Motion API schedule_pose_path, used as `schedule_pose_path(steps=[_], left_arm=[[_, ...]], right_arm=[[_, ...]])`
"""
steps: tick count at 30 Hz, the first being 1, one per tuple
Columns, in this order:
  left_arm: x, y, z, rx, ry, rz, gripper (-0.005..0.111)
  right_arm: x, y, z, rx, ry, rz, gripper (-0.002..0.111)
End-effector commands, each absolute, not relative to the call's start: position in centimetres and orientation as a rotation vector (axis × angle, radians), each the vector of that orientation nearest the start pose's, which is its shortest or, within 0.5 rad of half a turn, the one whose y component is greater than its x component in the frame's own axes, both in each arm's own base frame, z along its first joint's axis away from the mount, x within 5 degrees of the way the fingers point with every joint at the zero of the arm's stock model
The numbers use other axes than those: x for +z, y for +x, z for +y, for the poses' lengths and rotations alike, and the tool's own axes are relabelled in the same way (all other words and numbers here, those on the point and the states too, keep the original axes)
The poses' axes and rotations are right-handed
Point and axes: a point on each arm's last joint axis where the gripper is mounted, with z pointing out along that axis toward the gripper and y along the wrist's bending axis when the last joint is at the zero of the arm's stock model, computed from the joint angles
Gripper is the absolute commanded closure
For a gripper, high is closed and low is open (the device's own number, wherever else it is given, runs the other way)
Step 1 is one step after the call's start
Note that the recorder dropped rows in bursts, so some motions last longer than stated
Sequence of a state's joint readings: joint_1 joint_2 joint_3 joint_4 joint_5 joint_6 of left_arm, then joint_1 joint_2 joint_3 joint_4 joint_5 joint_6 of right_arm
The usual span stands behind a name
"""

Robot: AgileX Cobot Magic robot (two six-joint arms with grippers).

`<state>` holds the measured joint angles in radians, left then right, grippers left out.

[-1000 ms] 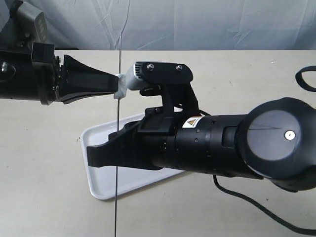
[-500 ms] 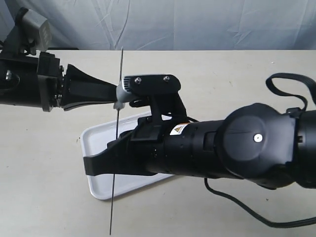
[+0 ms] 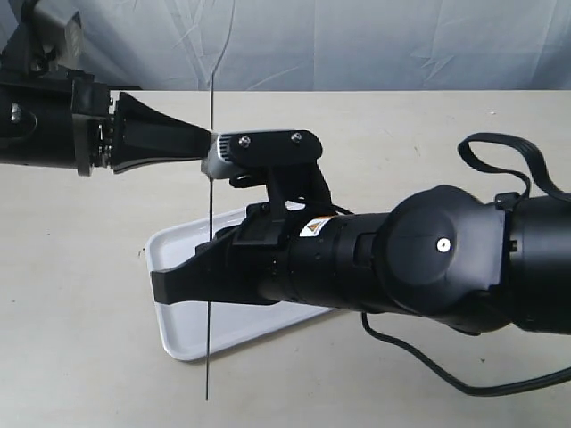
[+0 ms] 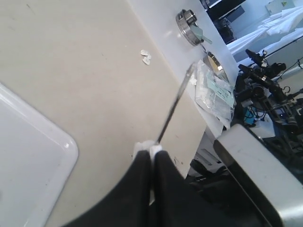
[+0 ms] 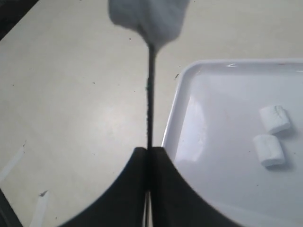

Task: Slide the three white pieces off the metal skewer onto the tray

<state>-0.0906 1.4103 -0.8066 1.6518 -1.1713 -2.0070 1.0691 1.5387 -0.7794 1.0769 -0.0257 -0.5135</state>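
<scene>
Now the left gripper (image 4: 152, 153) pinches 1 skewered white piece (image 5: 147, 17), the right gripper (image 5: 149, 154) clamping the skewer (image 5: 150, 94) nearby.

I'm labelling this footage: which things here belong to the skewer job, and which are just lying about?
Job: metal skewer, tray, skewered white piece, two white pieces in the tray, left gripper, right gripper.
Lying about: white crumbs, plastic bag, round metal fittings.

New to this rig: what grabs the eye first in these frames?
The metal skewer, a thin line across the tray, gripped by both arms: right end effector shut on the rod, left end effector pinching the one white piece threaded on it. Two more white pieces lie in the tray.
</scene>
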Motion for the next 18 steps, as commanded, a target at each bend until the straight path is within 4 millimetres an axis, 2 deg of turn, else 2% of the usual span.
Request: schedule_pose_path(steps=[1,12,18], left_arm=[[31.6,25.9,-10.0,-1.569,0.230,1.825,0.107],[32.0,26.4,-9.8,-1.528,0.192,1.764,0.107],[32.4,26.7,-9.6,-1.524,0.156,1.714,0.107]], right_arm=[[19.1,13.3,27.1,0.871,-0.726,2.453,0.109],[19.0,12.8,27.3,0.869,-0.743,2.448,0.109],[17.9,12.3,27.4,0.843,-0.760,2.479,0.109]])
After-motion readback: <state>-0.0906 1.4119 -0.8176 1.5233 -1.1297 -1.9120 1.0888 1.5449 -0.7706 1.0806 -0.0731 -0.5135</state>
